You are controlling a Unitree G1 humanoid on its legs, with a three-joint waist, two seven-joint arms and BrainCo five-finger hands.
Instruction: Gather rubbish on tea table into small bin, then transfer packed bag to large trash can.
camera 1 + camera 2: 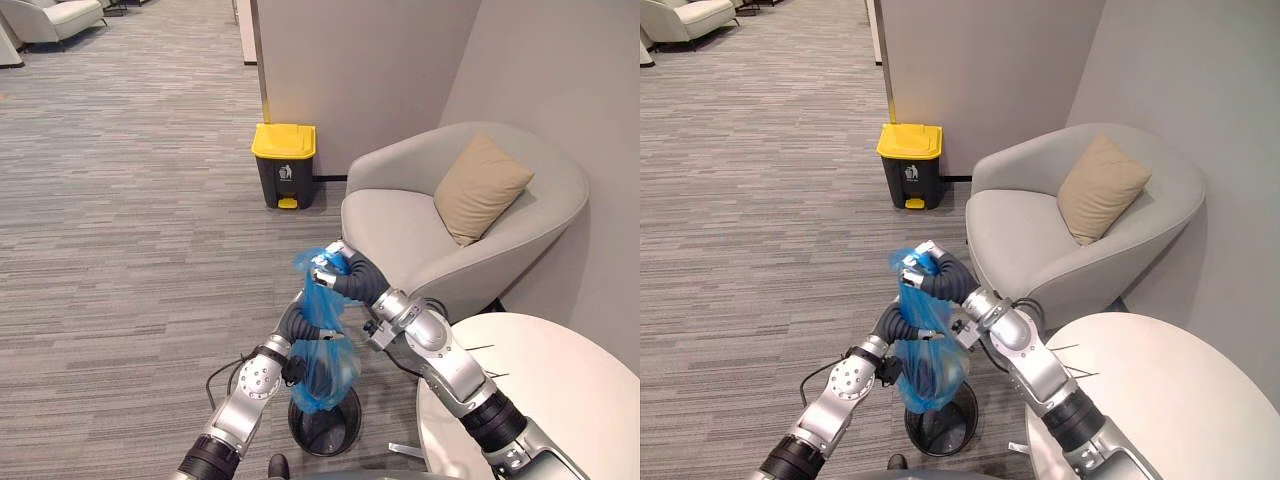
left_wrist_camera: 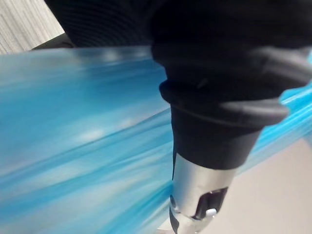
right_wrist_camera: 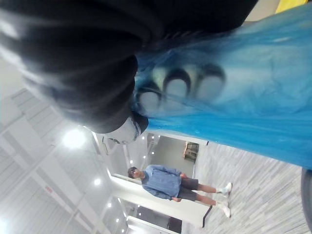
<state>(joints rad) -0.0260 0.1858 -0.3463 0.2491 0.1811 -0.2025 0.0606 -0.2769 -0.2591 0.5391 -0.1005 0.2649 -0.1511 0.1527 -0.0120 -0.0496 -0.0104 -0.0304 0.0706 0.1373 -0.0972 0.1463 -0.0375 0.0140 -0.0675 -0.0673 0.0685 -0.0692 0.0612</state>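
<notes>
- the large trash can (image 1: pixel 284 165) is dark with a yellow lid and a yellow pedal. it has a small white pictogram on its front, too small to make out further.
- it stands on the carpet floor (image 1: pixel 120 220) against the foot of a grey wall, just left of the armchair (image 1: pixel 400 235) and well apart from the arms.
- open carpet lies between the small bin (image 1: pixel 342 438) and the large trash can, and more spreads wide to the left.
- on the right the room is tighter: the armchair with its tan cushion (image 1: pixel 480 188) stands close behind the arms, and the curved edge of the round white worktop (image 1: pixel 560 400) lies just beside the small bin.
- the small bin is black and stands on the floor at the worktop's left edge.
- the blue bag (image 1: pixel 325 372) hangs upright over the bin's mouth, full at its lower end and gathered to a thin neck above. whether its bottom is clear of the rim cannot be told.
- the right hand (image 1: pixel 328 268) is raised highest, its arm reaching up from over the worktop's edge. its fingers are curled tight on the bag's top, and in the right wrist view the fingertips (image 3: pixel 176 87) show through the plastic.
- the left hand (image 1: pixel 298 322) sits lower against the bag's neck, its arm bent up from the lower left. whether it has hold of the bag cannot be told.
- a person (image 3: pixel 165 183) stands far off on the carpet in the right wrist view.
</notes>
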